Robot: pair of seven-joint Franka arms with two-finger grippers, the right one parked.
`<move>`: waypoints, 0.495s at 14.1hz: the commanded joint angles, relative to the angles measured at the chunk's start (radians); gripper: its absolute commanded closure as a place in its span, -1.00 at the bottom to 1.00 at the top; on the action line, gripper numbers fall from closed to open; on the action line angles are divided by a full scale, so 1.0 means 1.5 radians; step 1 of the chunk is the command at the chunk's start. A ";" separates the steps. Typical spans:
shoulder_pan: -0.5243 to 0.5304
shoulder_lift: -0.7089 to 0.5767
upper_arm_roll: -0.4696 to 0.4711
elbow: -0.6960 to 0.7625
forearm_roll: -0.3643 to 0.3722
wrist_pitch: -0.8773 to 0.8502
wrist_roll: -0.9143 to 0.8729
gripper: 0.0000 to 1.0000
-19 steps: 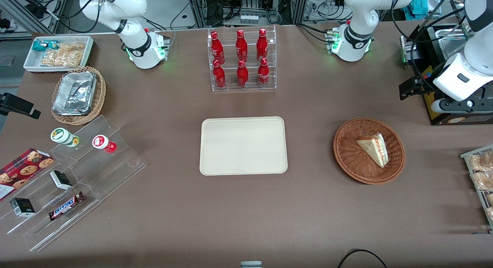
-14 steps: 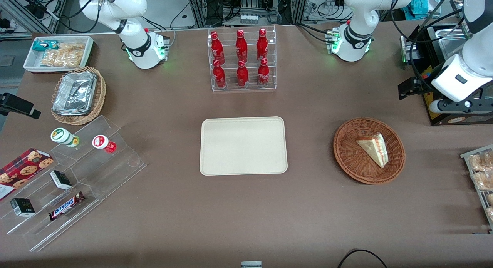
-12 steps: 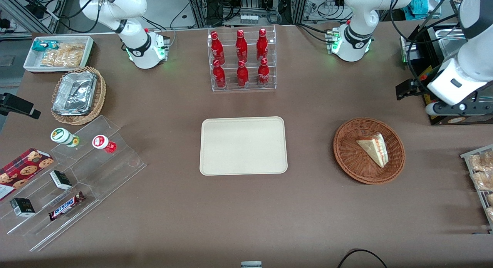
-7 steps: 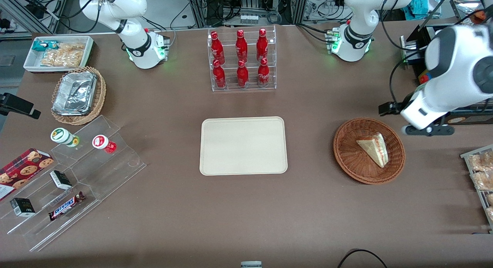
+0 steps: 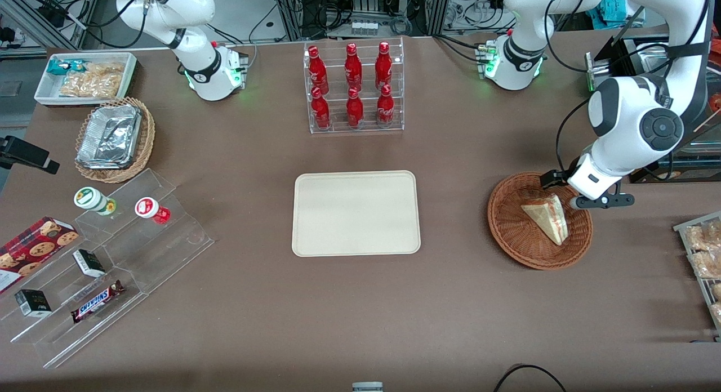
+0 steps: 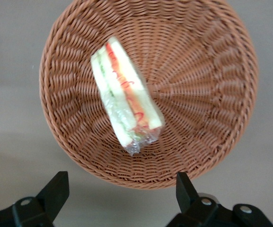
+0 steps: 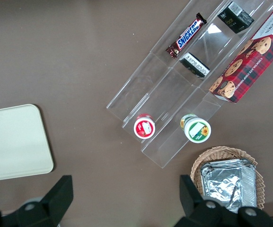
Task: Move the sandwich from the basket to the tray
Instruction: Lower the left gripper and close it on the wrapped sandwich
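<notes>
So the left arm has come down a long way over the last second or so. A moment ago it was hanging high above nearly the same spot by the wicker basket; now the gripper is parked up over the basket's rim, on the side farther from the front camera. The fingers are spread wide apart with nothing between them, and going by the wrist camera the rim sits in that gap while the middle of the basket is a bit off from it.

The sandwich hasn't budged. It's a plastic-wrapped triangular wedge lying in the basket, cut edge with the red and green filling facing up toward the wrist camera. It isn't between the fingers yet, just near them and lower down, nothing touching.

The cream tray is sitting empty in the middle of the surface, well apart from the fingers.

My read: the reach is basically done and the grab hasn't started. The gripper looks like it needs to slide over until the wedge is centred between the fingers, then drop in. Soft bread in slippery wrap, so I'd guess a gentle squeeze across the flat faces is the way to go or it'll squish or slip.
</notes>
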 commanded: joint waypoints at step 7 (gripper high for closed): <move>-0.006 0.062 -0.004 -0.005 -0.004 0.145 -0.447 -1.00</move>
